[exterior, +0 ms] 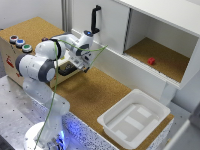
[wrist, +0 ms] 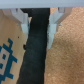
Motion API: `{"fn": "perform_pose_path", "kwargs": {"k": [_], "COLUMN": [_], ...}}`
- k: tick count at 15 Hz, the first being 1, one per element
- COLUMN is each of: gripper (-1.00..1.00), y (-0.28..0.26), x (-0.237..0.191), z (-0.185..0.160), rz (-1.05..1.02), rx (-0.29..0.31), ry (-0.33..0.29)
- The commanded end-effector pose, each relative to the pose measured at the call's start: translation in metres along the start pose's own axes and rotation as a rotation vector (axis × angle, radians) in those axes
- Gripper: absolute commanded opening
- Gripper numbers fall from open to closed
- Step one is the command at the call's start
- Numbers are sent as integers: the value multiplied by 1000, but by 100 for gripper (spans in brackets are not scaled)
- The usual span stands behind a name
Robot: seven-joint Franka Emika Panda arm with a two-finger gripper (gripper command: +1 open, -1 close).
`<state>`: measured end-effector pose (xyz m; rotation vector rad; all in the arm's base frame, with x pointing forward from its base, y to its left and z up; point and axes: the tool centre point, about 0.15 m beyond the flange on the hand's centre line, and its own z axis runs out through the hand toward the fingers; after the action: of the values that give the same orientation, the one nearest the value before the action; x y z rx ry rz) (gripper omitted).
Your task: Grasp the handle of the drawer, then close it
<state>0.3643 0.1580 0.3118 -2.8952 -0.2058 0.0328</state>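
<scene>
The counter (exterior: pixel 95 95) is brown like cork and fills the middle of the exterior view. A big white cabinet (exterior: pixel 150 35) stands at the back. Its door (exterior: pixel 100 27) has a long black grip (exterior: pixel 95 19) that stands upright. The cabinet is open on the exterior view's right, and a small red block (exterior: pixel 151 61) sits inside on the brown shelf.

The white arm (exterior: pixel 42 67) rises from a grey base at the exterior view's left and bends over toward the wooden box (exterior: pixel 17 55). A green cable (exterior: pixel 57 85) hangs along the arm.

A white tub (exterior: pixel 134 119) sits on the counter near the front, well apart from the arm.

The wooden box is at the exterior view's left, behind the arm. Round buttons (exterior: pixel 20 43) sit in a row on its top. The drawer (exterior: pixel 67 71) is part of this box and is mostly hidden by the arm.

The gripper (exterior: pixel 84 60) is down by the drawer. In the wrist view the gripper (wrist: pixel 38 31) has its jaws set apart, with one white finger (wrist: pixel 21 20) on each side of the handle (wrist: pixel 37 55). The handle is a black bar that runs between them. The fingers are right beside the bar, but I cannot tell if they squeeze it. The pale drawer front (wrist: pixel 10 50) next to the handle has a blue picture (wrist: pixel 7 60) on it.
</scene>
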Motion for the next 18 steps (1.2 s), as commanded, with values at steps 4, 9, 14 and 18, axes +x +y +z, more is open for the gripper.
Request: {"fn": "perform_pose_path", "kwargs": {"k": [4,9,14,18], "gripper": [-100,-100,-100,-100], "y": [-77,-119,-148,-170], "x": [8,16,25,28], "z": [37,46,49,47], "rz": [-37,-79,-111,-154], "rx": [20,39,54,59], "ry": [62,60,48,53]}}
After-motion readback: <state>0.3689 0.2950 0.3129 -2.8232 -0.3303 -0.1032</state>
